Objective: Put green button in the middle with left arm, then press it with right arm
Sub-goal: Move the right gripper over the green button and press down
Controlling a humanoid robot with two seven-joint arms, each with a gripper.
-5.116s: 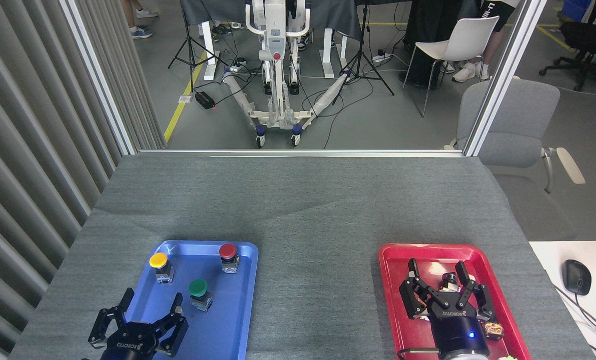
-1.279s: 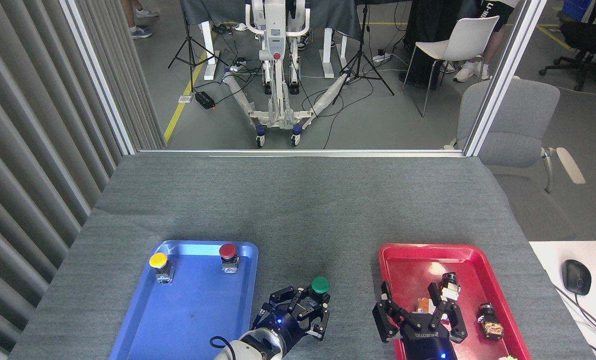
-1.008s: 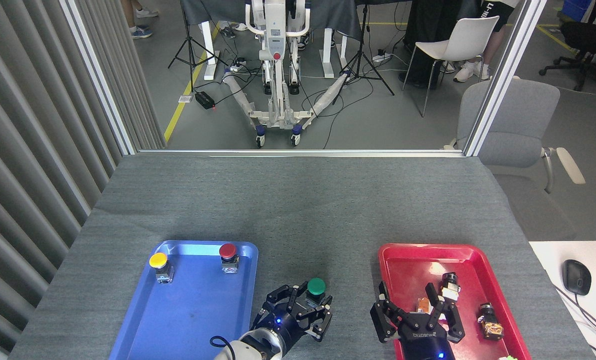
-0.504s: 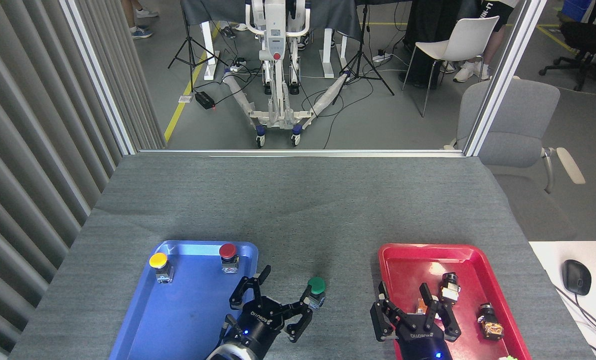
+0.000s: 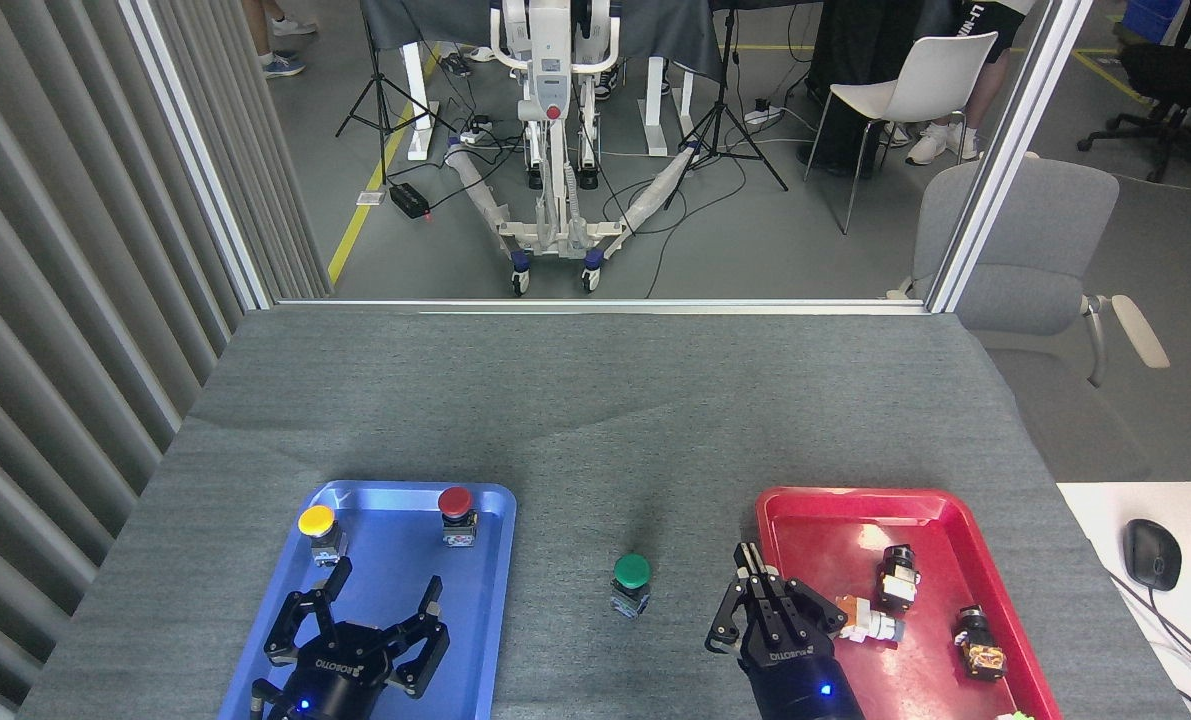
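Observation:
The green button (image 5: 632, 582) stands upright on the bare grey cloth of the middle (image 5: 635, 500), between the two trays, with nothing touching it. My left gripper (image 5: 380, 612) is open over the near part of the blue tray (image 5: 495, 560), well to the button's left, and holds nothing. My right gripper (image 5: 765, 590) hangs at the left rim of the red tray (image 5: 835, 497), a short way right of the button, with its fingers drawn together and nothing between them.
A yellow button (image 5: 318, 532) and a red button (image 5: 456, 513) stand at the far end of the blue tray. Several small parts (image 5: 895, 577) lie in the red tray. A computer mouse (image 5: 1151, 552) sits on a white desk at the right.
My left gripper let go of the green button and drew back left over the blue tray. My right gripper shut its fingers and shifted left toward the button.

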